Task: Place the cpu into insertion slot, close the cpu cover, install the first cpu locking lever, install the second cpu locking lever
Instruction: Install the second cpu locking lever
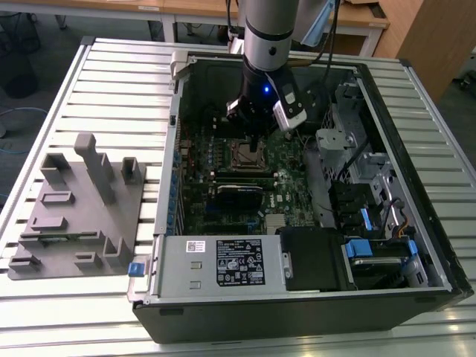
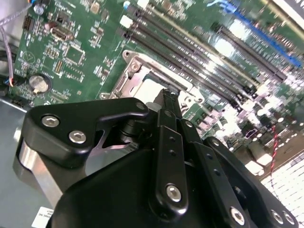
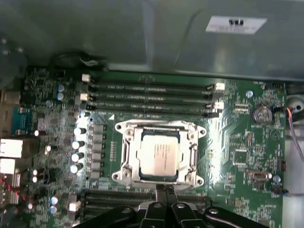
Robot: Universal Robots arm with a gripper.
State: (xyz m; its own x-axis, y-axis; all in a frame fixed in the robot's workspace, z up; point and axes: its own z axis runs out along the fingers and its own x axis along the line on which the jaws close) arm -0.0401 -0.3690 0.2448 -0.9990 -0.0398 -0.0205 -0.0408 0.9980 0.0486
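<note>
The cpu (image 3: pixel 159 154) lies flat in the insertion slot (image 1: pixel 244 155), its pale silver face showing through the window of the cpu cover (image 3: pixel 127 153). The cover's silver frame lies down over the chip's edges. I cannot make out how the locking levers stand. My gripper (image 3: pixel 165 189) hovers just beside one edge of the socket, shut with nothing between its black fingers (image 2: pixel 166 102). In the exterior view the gripper (image 1: pixel 255 138) hangs inside the open computer case, right above the socket.
Memory slots (image 3: pixel 147 88) run along two sides of the socket. A long black card (image 1: pixel 238 195) and the grey power supply box (image 1: pixel 223 264) lie nearer the case front. Drive bays and cables (image 1: pixel 372 216) fill the exterior view's right. A grey fixture (image 1: pixel 82 208) stands outside.
</note>
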